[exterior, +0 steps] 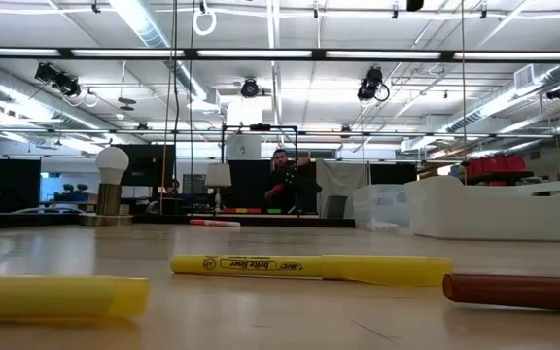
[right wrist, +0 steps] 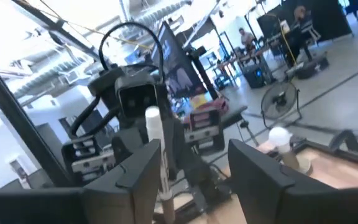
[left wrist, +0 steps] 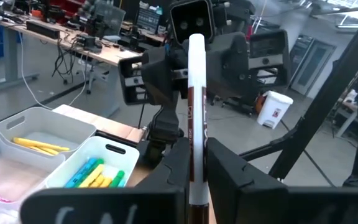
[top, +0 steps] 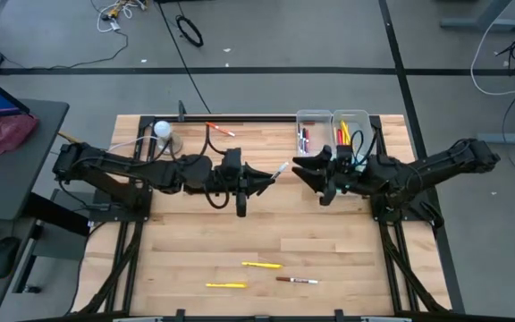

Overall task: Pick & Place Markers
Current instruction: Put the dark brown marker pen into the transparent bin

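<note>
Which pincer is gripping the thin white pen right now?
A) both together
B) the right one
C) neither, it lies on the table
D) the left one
D: the left pincer is clamped on the thin white pen, while the right pincer stands open beside its tip.

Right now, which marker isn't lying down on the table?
The white marker pinched in the left gripper, held in the air toward the right gripper. The other loose ones lie flat.

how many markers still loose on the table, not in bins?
4 visible. Three lie near the front edge: yellow marker, second yellow marker, brown-capped marker. A red-capped marker lies at the back edge. Others may hide under the arms.
</note>
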Robot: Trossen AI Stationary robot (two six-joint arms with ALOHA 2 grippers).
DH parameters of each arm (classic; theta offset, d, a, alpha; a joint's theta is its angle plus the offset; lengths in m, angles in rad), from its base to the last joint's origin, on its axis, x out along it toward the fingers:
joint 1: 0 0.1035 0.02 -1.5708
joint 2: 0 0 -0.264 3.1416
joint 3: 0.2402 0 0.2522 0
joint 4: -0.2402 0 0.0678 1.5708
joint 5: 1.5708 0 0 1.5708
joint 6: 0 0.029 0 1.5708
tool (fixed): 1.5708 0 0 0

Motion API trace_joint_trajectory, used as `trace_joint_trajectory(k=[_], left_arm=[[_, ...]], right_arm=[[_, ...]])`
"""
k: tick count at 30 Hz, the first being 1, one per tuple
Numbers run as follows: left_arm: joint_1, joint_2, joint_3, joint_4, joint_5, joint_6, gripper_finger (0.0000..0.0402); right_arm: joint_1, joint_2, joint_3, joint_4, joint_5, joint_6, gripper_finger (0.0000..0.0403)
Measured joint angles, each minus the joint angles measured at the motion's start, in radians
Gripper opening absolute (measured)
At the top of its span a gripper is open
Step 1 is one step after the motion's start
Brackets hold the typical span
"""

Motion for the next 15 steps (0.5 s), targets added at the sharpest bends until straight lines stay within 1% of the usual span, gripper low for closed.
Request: trace_joint_trajectory(k=[2, 6, 9, 11, 15], left_arm=[[0.000, 0.000, 0.000, 0.001, 0.000, 0.000, 0.0038], [0.000, 0.000, 0.000, 0.001, 0.000, -0.001, 0.0037], [0.000, 0.000, 0.000, 0.001, 0.000, -0.002, 0.0036], [0.000, 0.000, 0.000, 0.000, -0.001, 0.000, 0.0039], [0.003, 0.000, 0.000, -0.001, 0.000, 0.004, 0.0040]], right_arm=[[-0.010, 0.000, 0.000, 0.001, -0.009, -0.015, 0.0184], [-0.025, 0.004, 0.001, 0.003, -0.083, -0.043, 0.0180], [-0.026, 0.017, 0.002, 0.006, -0.096, -0.042, 0.0183], [-0.030, 0.036, 0.002, 0.036, -0.116, -0.045, 0.0194], [-0.047, 0.082, 0.002, 0.129, -0.177, -0.079, 0.0228]])
